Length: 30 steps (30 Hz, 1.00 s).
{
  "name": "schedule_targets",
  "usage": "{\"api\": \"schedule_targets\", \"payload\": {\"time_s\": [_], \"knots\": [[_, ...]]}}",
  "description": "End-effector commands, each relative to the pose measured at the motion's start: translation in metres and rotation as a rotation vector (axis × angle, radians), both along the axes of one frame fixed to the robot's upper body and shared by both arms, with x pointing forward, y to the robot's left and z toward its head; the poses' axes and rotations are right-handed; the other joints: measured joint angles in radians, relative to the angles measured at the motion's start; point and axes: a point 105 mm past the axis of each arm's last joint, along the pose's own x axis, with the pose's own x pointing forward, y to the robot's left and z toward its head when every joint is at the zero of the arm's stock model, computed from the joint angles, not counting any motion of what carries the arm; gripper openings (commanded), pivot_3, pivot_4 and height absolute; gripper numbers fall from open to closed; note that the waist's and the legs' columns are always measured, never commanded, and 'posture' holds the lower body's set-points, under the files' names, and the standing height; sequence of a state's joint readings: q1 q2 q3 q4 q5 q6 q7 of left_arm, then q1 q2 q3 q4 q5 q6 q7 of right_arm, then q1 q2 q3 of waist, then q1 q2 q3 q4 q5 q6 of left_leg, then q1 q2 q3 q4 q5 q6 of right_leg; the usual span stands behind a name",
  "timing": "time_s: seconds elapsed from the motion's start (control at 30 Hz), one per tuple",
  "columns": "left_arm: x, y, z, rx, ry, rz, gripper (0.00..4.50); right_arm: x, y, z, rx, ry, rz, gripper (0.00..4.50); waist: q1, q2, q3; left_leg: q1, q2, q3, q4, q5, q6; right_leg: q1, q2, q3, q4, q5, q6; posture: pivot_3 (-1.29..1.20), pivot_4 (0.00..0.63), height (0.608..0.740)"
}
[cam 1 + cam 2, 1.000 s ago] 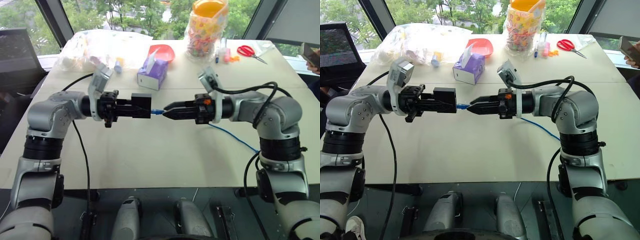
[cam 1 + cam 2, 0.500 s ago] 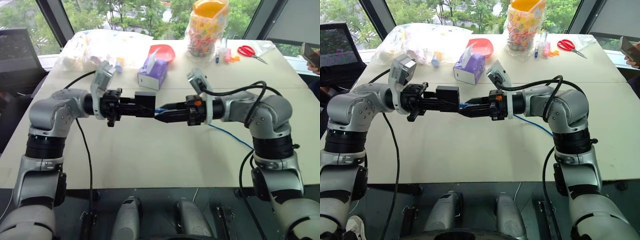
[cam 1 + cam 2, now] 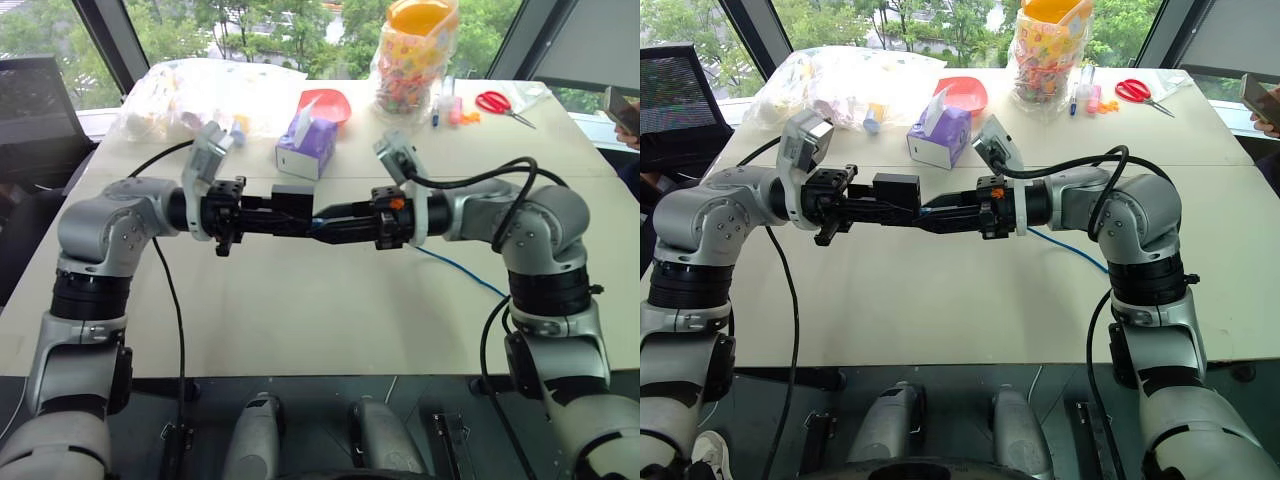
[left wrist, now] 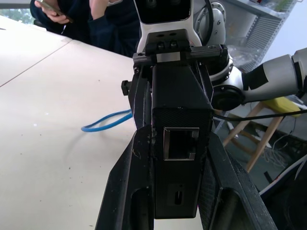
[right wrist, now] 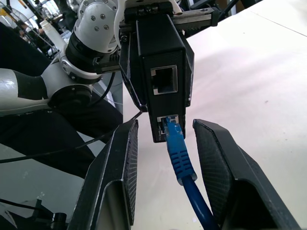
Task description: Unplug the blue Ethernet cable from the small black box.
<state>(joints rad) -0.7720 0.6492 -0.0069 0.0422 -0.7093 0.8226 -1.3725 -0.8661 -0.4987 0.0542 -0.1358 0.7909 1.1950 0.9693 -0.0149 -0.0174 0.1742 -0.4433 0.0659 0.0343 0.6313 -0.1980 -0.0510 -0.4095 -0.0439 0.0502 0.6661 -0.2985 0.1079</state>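
We find no readable writing or brand anywhere. On one worktop [image 3: 300, 300], two hands meet above the surface. Our left hand [image 3: 285, 213] is clenched on the one small black box [image 5: 160, 62] — two ports visible. Our right hand [image 5: 165, 177] is released, its fingers apart either side of the one blue Ethernet cable [image 5: 178, 158], plugged into the box's lower port.

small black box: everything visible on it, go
The small black box is matte black plastic, squarish and flat, clamped in the left pincer and held level above the table. Its end face carries two Ethernet ports; the upper is empty, and the blue Ethernet cable is plugged into the lower. The right pincer straddles that plug.
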Motion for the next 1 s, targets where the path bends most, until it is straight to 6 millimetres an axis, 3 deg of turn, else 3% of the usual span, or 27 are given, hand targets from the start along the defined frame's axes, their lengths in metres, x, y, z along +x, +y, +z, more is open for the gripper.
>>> {"api": "schedule_targets", "payload": {"time_s": [0.03, 0.33, 0.43, 0.5, 1.0], "knots": [[-0.0037, 0.0014, 0.0080, -0.004, -0.044, -0.007, 0.54, -0.0063, 0.0003, 0.0111, 0.006, -0.049, 0.022, 1.87, 0.000, 0.000, 0.000, 0.000, 0.000, 0.000, 0.000, 0.000, 0.000, 0.000, 0.000, 0.000, 0.000, 0.000, 0.000, 0.00, 0.150, 0.735], [-0.0037, 0.0026, 0.0080, 0.000, -0.044, -0.003, 0.54, -0.0072, 0.0003, 0.0099, 0.003, -0.046, 0.026, 1.87, 0.000, 0.000, 0.000, 0.000, 0.000, 0.000, 0.000, 0.000, 0.000, 0.000, 0.000, 0.000, 0.000, 0.000, 0.000, 0.00, 0.150, 0.735], [-0.0034, 0.0026, 0.0083, 0.000, -0.045, -0.002, 0.54, -0.0070, 0.0001, 0.0095, 0.001, -0.046, 0.026, 0.98, 0.000, 0.000, 0.000, 0.000, 0.000, 0.000, 0.000, 0.000, 0.000, 0.000, 0.000, 0.000, 0.000, 0.000, 0.000, 0.00, 0.150, 0.735], [-0.0031, 0.0026, 0.0084, 0.000, -0.046, -0.001, 0.54, -0.0073, 0.0003, 0.0093, 0.000, -0.046, 0.027, 0.04, 0.000, 0.000, 0.000, 0.000, 0.000, 0.000, 0.000, 0.000, 0.000, 0.000, 0.000, 0.000, 0.000, 0.000, 0.000, 0.00, 0.150, 0.735], [-0.0059, 0.0028, 0.0076, 0.013, -0.065, -0.008, 0.54, -0.0009, -0.0021, 0.0019, -0.041, -0.098, -0.012, 0.04, 0.000, 0.000, 0.000, 0.000, 0.000, 0.000, 0.000, 0.000, 0.000, 0.000, 0.000, 0.000, 0.000, 0.000, 0.000, 0.00, 0.150, 0.735]]}}
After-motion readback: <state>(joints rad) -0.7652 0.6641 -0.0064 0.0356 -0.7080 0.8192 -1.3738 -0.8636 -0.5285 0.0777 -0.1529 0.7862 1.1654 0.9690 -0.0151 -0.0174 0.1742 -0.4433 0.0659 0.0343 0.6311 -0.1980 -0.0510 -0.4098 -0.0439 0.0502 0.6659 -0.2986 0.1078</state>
